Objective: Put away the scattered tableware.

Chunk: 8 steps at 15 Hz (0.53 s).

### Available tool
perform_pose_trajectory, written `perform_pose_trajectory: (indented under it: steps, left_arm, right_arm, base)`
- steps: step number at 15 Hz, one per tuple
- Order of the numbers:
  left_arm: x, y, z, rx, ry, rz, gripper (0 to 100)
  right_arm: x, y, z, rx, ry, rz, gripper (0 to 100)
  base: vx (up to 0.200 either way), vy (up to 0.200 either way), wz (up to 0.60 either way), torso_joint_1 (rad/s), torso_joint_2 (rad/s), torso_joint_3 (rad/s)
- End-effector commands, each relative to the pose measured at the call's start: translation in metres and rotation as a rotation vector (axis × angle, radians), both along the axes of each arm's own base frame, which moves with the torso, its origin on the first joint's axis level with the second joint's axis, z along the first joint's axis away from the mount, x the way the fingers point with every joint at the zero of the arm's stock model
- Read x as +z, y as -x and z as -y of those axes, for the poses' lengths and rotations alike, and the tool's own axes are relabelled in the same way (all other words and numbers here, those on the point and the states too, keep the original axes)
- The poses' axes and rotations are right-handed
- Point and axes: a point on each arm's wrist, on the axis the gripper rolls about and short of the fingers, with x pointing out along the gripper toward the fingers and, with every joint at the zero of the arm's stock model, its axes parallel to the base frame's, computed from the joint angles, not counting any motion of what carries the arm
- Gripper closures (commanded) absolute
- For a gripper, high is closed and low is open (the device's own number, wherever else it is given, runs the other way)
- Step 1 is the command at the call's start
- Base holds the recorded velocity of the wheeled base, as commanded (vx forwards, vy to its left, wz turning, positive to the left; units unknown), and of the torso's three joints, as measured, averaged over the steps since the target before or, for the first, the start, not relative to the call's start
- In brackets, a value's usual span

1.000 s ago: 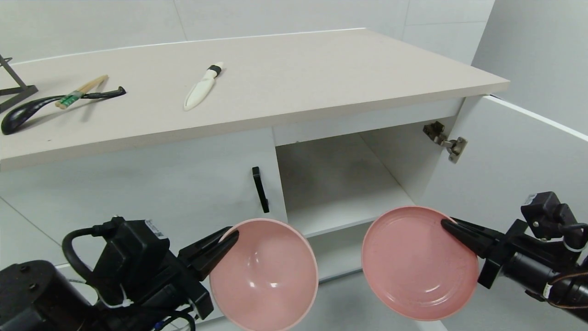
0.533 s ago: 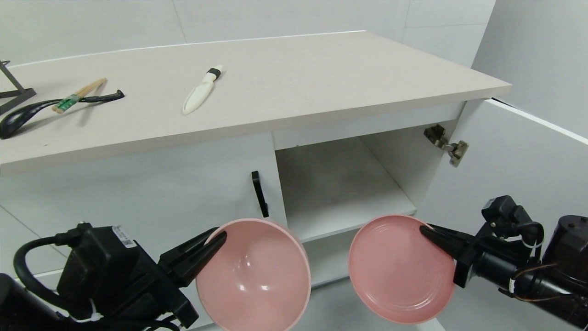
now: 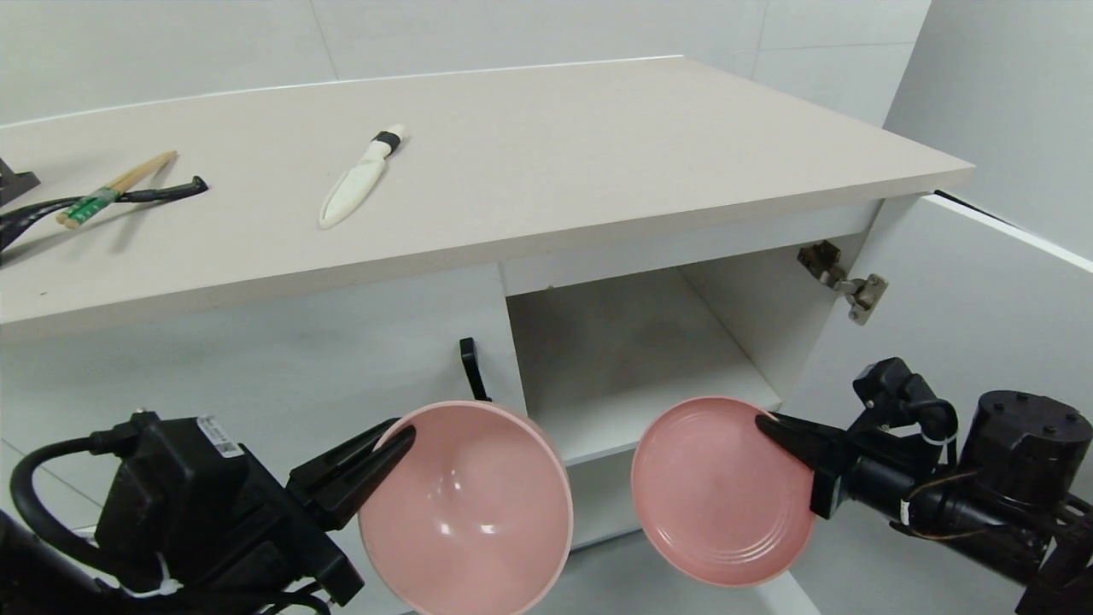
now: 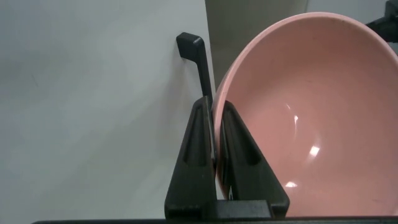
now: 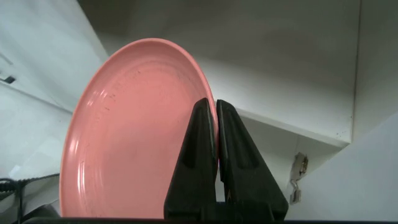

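Since 1 second ago the whole head view has shifted, so the camera has moved. Against the cupboard, the right gripper (image 3: 762, 420) and its pink plate (image 3: 717, 495) have come inward and now hang before the lower lip of the open compartment (image 3: 632, 342). The left gripper (image 3: 403, 436) and its pink bowl (image 3: 465, 512) have drifted slightly toward the closed door (image 3: 256, 359).

Each claw is pinched tight on a rim. The left wrist view shows the 2 fingers (image 4: 202, 124) nearly together with the bowl's edge between them. The bowl hangs tilted on edge, its hollow facing the head camera, and the door's black handle (image 4: 196, 62) is just behind. The right wrist view shows the same narrow clamp on the plate, which also stands on edge, with the compartment's shelf beyond it.

The hinged door (image 3: 965, 299) stands swung open at the robot's right, its hinge (image 3: 845, 286) bare.

On the countertop (image 3: 555, 145) lie a cream knife (image 3: 359, 175), and well apart from it a pair of chopsticks (image 3: 111, 184) crossing a black handle (image 3: 162, 192), possibly a ladle's, cut off at the edge.
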Motion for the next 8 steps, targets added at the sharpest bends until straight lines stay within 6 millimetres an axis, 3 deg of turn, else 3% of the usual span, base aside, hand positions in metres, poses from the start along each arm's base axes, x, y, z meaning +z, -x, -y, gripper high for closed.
perform_pose_trajectory:
  steps: [1,5,8]
  left_arm:
    - [0.000,0.000,0.000,0.000,-0.001,-0.001,100]
    - [0.000,-0.001,-0.001,0.012,0.000,-0.003,100]
    - [-0.001,-0.003,-0.003,0.024,-0.003,-0.007,100]
  right_arm:
    - [-0.004,-0.013,-0.005,-0.002,-0.016,-0.007,100]
    - [-0.009,-0.026,-0.012,-0.013,-0.058,-0.030,100]
    - [-0.018,-0.048,-0.023,-0.077,-0.127,-0.066,100]
  base:
    - [0.000,0.000,0.00,0.000,0.00,0.000]
    - [0.000,0.000,0.00,0.000,0.00,0.000]
    - [0.000,0.000,0.00,0.000,0.00,0.000]
